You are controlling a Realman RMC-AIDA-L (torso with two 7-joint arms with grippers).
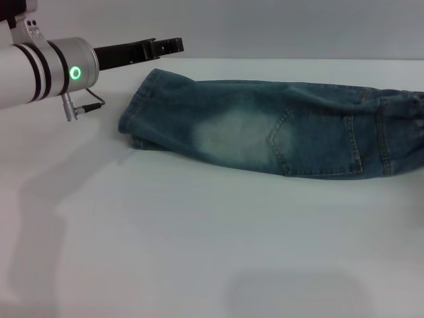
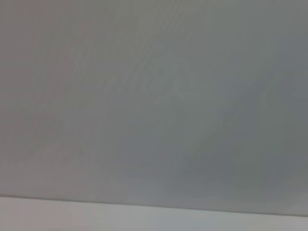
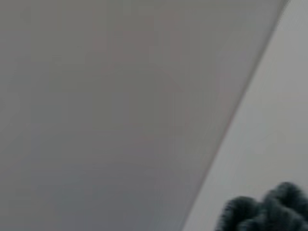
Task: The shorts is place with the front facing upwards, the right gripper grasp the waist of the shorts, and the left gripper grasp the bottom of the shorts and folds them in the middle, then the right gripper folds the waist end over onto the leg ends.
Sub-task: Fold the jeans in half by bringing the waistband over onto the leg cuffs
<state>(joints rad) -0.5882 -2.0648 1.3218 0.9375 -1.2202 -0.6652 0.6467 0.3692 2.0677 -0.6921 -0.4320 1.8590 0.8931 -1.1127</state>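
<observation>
The shorts (image 1: 278, 132) lie flat on the white table (image 1: 199, 252), folded lengthwise into one long band, with one pale faded patch and a stitched pocket on top. The bottom of the shorts (image 1: 137, 109), the hemmed leg ends, points to the left. The puckered waist (image 1: 407, 132) runs off the right edge, and a dark bit of it (image 3: 269, 211) shows in the right wrist view. My left gripper (image 1: 167, 46) hangs above the table just behind the leg ends, apart from the denim, with no cloth on it. My right gripper is out of view.
The left arm (image 1: 40, 69) with its green ring reaches in from the upper left. The table's far edge (image 1: 298, 61) runs just behind the shorts. Bare white tabletop lies in front of the shorts.
</observation>
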